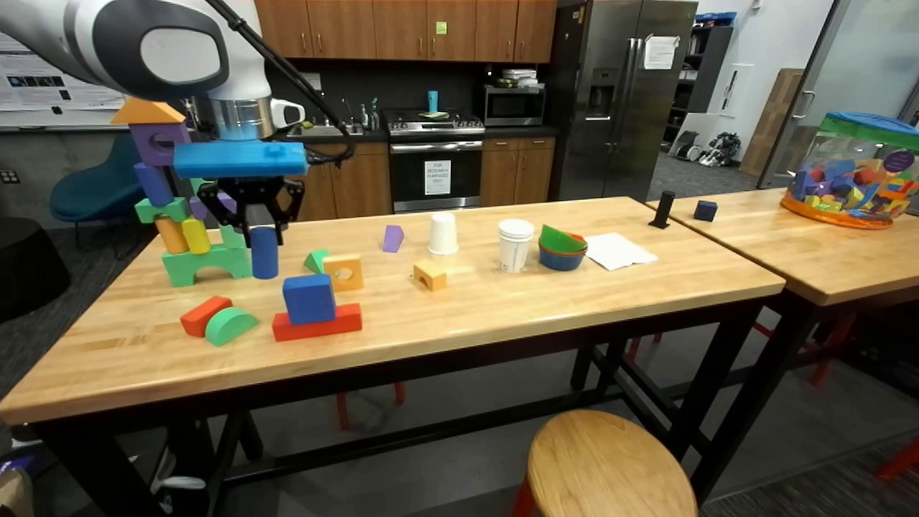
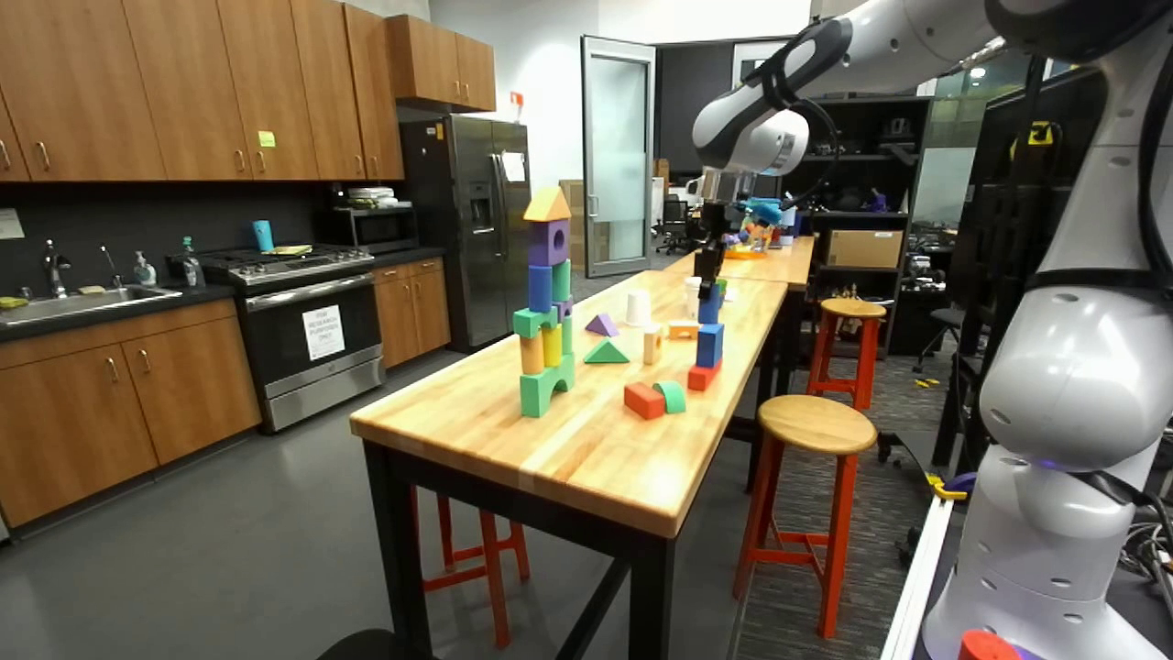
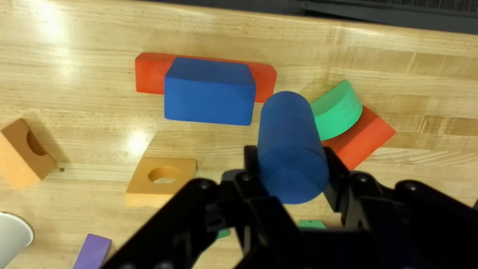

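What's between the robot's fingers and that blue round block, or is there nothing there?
Nothing that shows. In the wrist view the fingers grip the blue round block from both sides, with no other block in between. The green half-round block shows past it, not in the gap.

Blue cylinder point(image 1: 264, 253), a plain, smooth-sided toy block, longer than it is wide. Gripped near its upper end between the fingertips of the gripper point(image 1: 264, 235), it hangs with its long axis roughly vertical, lower end free, above the tabletop point(image 1: 129, 337); the wrist view shows it foreshortened, darker towards the gripped end
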Controlling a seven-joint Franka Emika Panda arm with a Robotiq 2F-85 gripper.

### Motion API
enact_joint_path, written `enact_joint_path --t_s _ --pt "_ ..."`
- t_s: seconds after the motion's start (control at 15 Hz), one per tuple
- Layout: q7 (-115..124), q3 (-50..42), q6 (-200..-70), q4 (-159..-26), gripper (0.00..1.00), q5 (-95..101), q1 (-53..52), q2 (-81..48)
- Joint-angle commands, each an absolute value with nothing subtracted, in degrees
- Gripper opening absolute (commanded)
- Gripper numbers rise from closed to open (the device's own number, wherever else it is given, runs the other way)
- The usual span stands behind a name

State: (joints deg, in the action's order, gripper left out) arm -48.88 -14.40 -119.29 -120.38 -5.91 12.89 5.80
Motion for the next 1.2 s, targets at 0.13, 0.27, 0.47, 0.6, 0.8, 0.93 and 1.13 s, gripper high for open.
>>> enact_joint_path --t_s 0.13,0.27,0.47,0.6,0.8,0.93,1.13 --pt "-49.85 -14.95 -119.51 -118.29 0.17 -5.41 12.78 4.07" --pt "-49.55 -14.93 -119.96 -117.43 0.17 -5.00 12.92 3.37" --pt "-49.47 -15.04 -119.42 -115.65 0.17 -5.26 13.25 2.12" --pt "-49.30 -14.99 -119.84 -115.19 0.17 -4.81 13.45 1.54" --pt "-49.48 -14.90 -119.15 -114.40 0.17 -4.41 13.68 0.63" --pt "-49.37 -14.81 -119.01 -114.19 0.17 -4.32 13.79 0.18" --pt "-49.29 -14.71 -119.15 -114.16 0.17 -4.15 13.90 -0.29"
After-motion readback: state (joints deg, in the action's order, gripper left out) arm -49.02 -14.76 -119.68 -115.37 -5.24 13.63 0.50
